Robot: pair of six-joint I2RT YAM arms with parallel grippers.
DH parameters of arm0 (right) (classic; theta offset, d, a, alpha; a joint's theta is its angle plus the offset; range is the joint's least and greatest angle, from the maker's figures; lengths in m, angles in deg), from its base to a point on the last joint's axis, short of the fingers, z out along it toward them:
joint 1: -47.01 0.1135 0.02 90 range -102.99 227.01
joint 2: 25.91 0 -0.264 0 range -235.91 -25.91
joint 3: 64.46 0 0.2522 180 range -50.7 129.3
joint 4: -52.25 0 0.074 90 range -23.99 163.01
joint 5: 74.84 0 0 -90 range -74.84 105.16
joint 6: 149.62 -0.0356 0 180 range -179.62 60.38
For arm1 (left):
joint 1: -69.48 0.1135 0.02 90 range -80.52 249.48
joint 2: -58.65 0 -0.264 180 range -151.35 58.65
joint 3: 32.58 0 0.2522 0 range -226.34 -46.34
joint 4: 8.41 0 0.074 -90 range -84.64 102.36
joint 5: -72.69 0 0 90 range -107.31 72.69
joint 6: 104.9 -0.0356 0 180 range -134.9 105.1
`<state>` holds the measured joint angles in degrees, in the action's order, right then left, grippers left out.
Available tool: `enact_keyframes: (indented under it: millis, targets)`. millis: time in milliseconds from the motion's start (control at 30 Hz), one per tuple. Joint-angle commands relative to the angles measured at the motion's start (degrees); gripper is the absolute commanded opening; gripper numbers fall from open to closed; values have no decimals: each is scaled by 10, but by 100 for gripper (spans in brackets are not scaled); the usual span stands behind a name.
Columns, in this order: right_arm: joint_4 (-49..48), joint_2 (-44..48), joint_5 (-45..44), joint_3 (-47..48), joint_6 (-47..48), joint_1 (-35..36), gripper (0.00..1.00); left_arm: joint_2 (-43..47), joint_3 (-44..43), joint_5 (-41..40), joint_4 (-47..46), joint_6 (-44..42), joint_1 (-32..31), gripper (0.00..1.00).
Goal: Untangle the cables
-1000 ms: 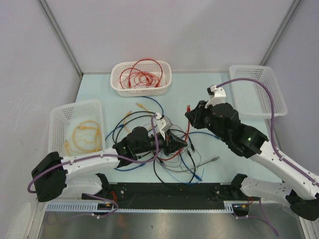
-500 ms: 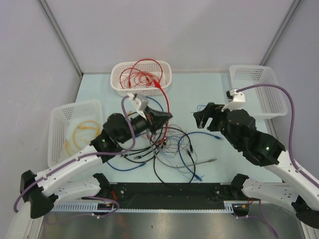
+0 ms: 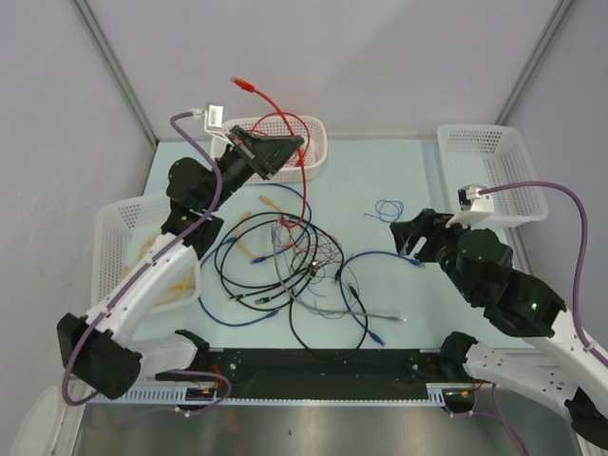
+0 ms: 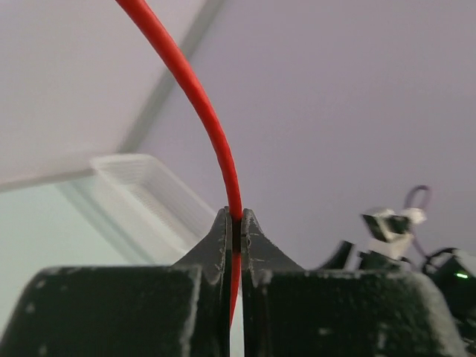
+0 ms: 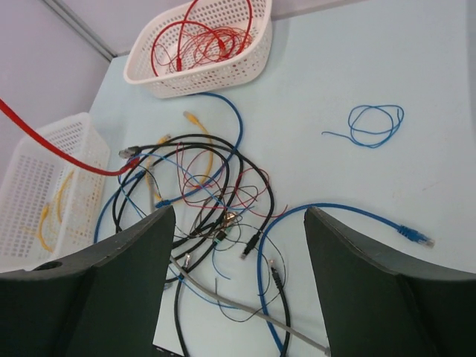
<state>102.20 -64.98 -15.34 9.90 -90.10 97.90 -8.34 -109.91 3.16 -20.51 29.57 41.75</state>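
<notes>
- Lifting away from the heap, the left gripper [image 3: 298,143] now hangs high over the back basket [image 3: 220,169]; a second ago it was low in the middle of the table [image 3: 380,171].
- Its jaws are pressed together on a red cable [image 3: 306,171]; the left wrist view shows the smooth round cord [image 4: 216,134] pinched between the two black, grainy, wedge-shaped fingertips [image 4: 219,230].
- That red cable rises past the jaws to a red plug end in the air and runs down in a long arc into the tangle [image 3: 294,275].
- The right gripper [image 3: 407,242] has drawn back to the right of the heap, and its jaws, nearly shut a second ago, stand wide apart with nothing between them; the right wrist view shows its broad, dark, matt fingers [image 5: 111,282] framing the heap below.
- A small blue coil [image 3: 385,209] lies by itself on the pale blue table, apart from the rest, where none showed a second ago.
- The tangle [image 5: 201,201] is a loose knot of thin black, blue, red and grey loops with small plug ends, and it sits mid-table.
- The back basket [image 5: 223,71] is white plastic lattice, oblong with rounded corners, and holds coiled red cables.
- A like basket [image 3: 119,218] on the left holds yellow cables; another [image 3: 494,180] stands at the right.
</notes>
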Motion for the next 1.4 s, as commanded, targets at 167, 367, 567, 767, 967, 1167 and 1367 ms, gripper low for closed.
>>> enact_keyframes:
  millis: [167,367,567,767,967,1167,1367]
  targets:
    - [2,1,18,-23,9,2,75,-50,-15,178,-225,313,7,0]
    - [-51,-28,67,-88,22,1,76,-42,-58,186,-221,335,7,0]
    - [-158,-69,158,-168,31,2,76,-18,-121,188,-129,275,7,0]
    - [-285,-110,253,-184,43,2,73,-3,-133,181,-74,244,7,0]
    - [-338,-168,252,-185,54,8,73,4,-118,174,-81,249,7,0]
    - [-412,-208,297,-184,43,16,73,8,-123,179,-80,249,7,0]
    - [-428,-216,215,-185,67,20,73,19,-115,178,-80,251,4,0]
